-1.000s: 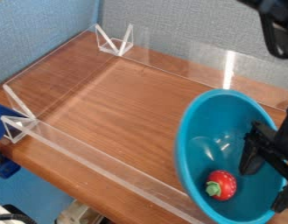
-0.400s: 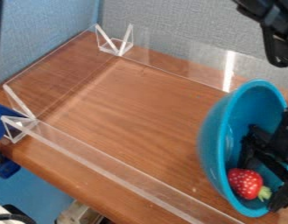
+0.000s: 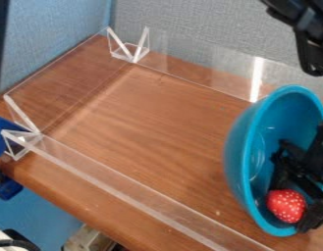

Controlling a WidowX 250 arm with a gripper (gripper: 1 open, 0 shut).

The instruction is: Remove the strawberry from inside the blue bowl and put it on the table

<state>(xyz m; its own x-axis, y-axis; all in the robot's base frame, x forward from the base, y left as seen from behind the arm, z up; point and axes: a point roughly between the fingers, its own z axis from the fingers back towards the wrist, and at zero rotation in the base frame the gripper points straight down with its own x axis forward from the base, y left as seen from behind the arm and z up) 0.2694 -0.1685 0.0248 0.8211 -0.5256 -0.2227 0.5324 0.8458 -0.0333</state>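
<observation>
Blue bowl (image 3: pixel 235 162): shifted right since the first frame and tipped further onto its side, with its mouth turned toward the arm.
Strawberry (image 3: pixel 286 206): a little further right in the view than in the first frame; its leafy top, visible in both earlier frames, is now out of sight.
Left bracket (image 3: pixel 20 139): stands at the corner of the surface, apart from the work.
Surface (image 3: pixel 144 118): its open wood stretches between the clear walls, left of the bowl; the strawberry is not on it, so the placing is all left to do.
Bowl progress: the fruit is still inside, low against the near part of the wall, so the removal is not done.
Strawberry progress: reached, it seems, but not seen raised over the rim; the lift out comes next, then the carry to the wood and the release.
Gripper (image 3: pixel 297 196): down inside the bowl, dark fingers right by the strawberry; whether they are closed on it or only beside it, I cannot tell, as black parts overlap there.
Task so far: probably at the grasp, early on, with the reach made and the lift, carry and set-down all remaining.
</observation>
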